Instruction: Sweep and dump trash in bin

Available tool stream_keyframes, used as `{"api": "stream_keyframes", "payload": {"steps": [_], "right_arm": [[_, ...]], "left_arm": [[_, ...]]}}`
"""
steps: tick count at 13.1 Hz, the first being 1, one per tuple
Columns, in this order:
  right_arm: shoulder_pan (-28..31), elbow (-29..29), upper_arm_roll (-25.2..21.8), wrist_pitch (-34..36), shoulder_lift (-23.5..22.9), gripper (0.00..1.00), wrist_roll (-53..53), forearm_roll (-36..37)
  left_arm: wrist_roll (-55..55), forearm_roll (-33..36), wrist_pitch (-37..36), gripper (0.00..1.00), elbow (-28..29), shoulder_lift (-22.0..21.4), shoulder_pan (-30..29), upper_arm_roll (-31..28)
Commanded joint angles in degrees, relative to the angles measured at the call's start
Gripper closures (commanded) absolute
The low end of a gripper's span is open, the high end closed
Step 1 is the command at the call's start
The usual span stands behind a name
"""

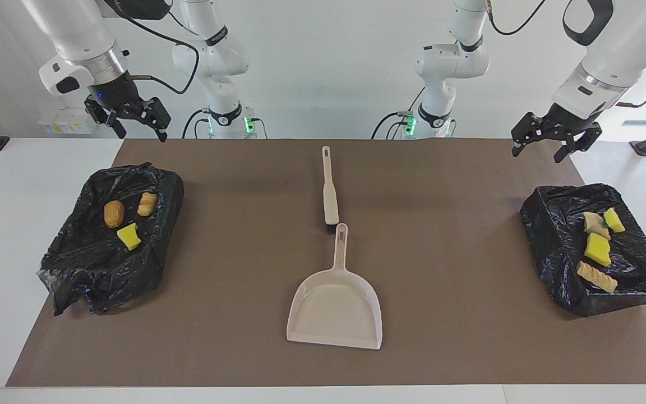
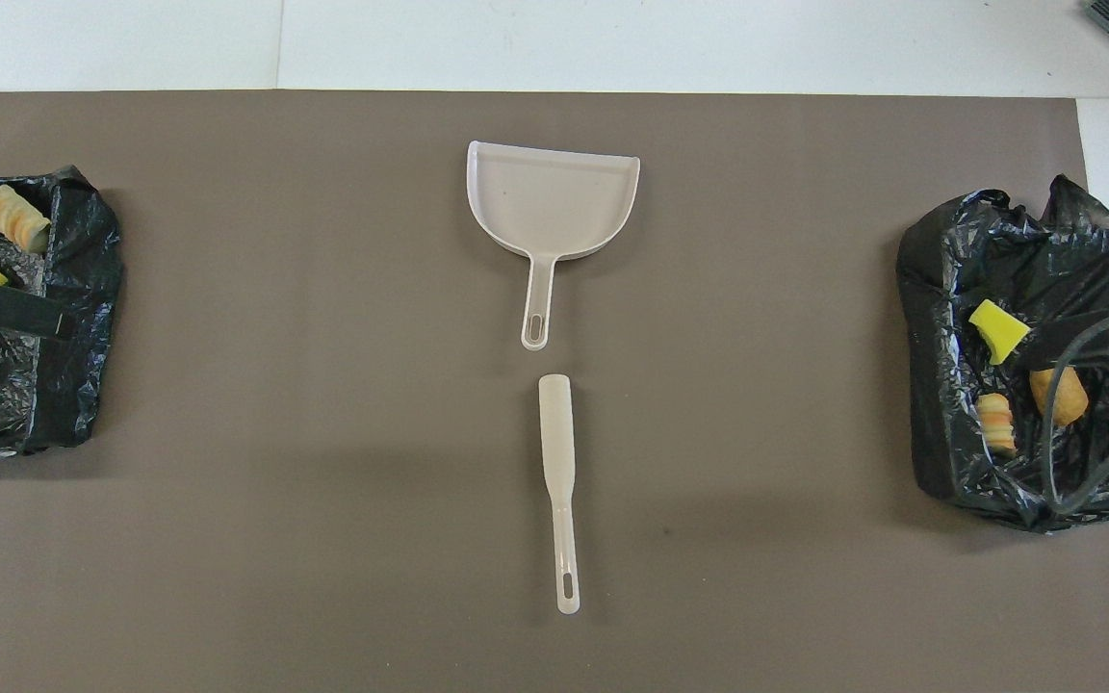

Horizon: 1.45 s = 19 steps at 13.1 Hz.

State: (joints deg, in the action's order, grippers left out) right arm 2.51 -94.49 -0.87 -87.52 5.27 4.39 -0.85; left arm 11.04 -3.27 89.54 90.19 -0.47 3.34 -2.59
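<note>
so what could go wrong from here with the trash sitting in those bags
1. The bag at the right arm's end is slumped with a low, crumpled rim, so its three scraps could spill if it is knocked.
2. The brush and dustpan lie almost end to end; picking one up may nudge the other.
3. The left pincer and right pincer hang raised at the table's ends, each close above its bag, so a descent could snag the loose plastic.

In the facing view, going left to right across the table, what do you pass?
Bin at the right arm's end holding three scraps → brush and dustpan at the middle → bin at the left arm's end holding four scraps.
</note>
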Motion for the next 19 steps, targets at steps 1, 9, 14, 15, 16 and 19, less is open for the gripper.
{"api": "stream_keyframes", "payload": {"steps": [1, 9, 14, 15, 16, 19], "right_arm": [[0.48, -1.14, 0.08, 0.34, 1.23, 0.0, -0.17, -0.73], [0.48, -1.14, -0.1, 0.42, 1.23, 0.0, -0.35, -0.64], [0.48, -1.23, -0.1, 0.25, 1.23, 0.0, -0.35, -0.56], [0.48, -1.23, -0.1, 0.33, 1.23, 0.0, -0.35, -0.56], [0.56, -1.23, -0.1, 0.33, 1.23, 0.0, -0.35, -0.56], [0.48, -1.23, -0.1, 0.25, 1.23, 0.0, -0.35, -0.56]], "left_arm": [[0.65, 0.98, -0.24, 0.0, 0.78, -1.63, -0.61, 0.22], [0.48, 5.91, -3.06, 0.0, -0.1, -1.64, 0.27, 1.1], [0.04, 3.62, -2.7, 0.0, 0.08, -1.72, -0.44, 0.92], [0.04, 3.53, -2.79, 0.0, 0.16, -1.72, -0.44, 0.92], [0.04, 3.53, -2.88, 0.0, 0.34, -1.9, -0.44, 0.92], [0.13, 3.27, -3.05, 0.0, 0.43, -2.16, -0.52, 0.66]]}}
